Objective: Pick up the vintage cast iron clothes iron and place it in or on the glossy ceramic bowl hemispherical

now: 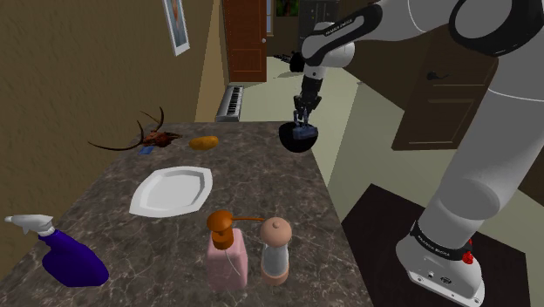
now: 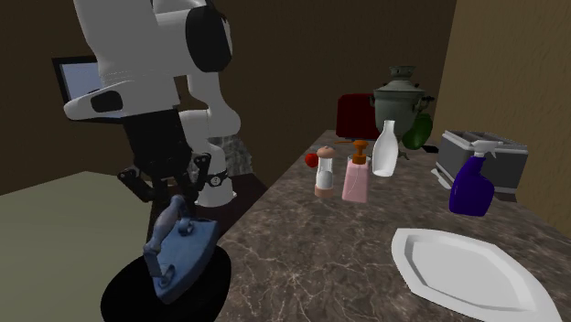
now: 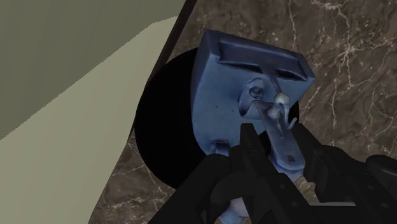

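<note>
Brown walls stand at the shoulder view's left, a wooden door [image 1: 244,39] beyond the dark marbled desk [image 1: 261,201]. At the desk's far right edge sits the black bowl [image 1: 298,139]. The dull blue clothes iron [image 2: 183,256] lies tilted inside it, its handle clasped by the closed claw [image 3: 275,130].

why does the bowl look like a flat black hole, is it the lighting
Wrist view: the bowl renders as an unshaded black disc, no glare, while the blue iron is evenly lit. Second exterior view: dim overall, the bowl's edge hard to trace; the white plate is brightest.
</note>
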Available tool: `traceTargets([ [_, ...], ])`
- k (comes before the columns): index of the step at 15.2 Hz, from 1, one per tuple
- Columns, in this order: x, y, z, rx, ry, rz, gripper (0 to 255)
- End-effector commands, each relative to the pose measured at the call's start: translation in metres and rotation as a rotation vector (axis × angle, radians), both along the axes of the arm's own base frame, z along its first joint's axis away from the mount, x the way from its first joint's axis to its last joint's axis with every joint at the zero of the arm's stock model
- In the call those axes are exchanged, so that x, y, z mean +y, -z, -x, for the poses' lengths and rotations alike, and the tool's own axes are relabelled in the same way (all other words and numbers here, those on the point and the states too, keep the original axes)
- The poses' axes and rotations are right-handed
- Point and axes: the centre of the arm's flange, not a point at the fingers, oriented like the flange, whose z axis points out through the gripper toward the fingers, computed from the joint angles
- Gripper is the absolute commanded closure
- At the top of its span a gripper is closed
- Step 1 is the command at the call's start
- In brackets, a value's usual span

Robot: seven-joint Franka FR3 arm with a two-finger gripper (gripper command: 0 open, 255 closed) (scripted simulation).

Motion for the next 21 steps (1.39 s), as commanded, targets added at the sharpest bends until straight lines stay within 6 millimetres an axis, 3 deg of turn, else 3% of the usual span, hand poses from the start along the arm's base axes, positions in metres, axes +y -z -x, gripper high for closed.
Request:
traceTargets([
  [1, 0.0, 0.001, 0.0, 0.0, 0.0, 0.0, 255],
  [4, 0.0, 0.001, 0.0, 0.0, 0.0, 0.0, 255],
  [5, 0.0, 0.001, 0.0, 0.0, 0.0, 0.0, 0],
  [10, 0.0, 0.001, 0.0, 0.0, 0.0, 0.0, 0],
  [14, -0.007, -0.049, 0.004, 0.0, 0.0, 0.0, 0],
  [21, -0.007, -0.049, 0.004, 0.0, 0.0, 0.0, 0],
])
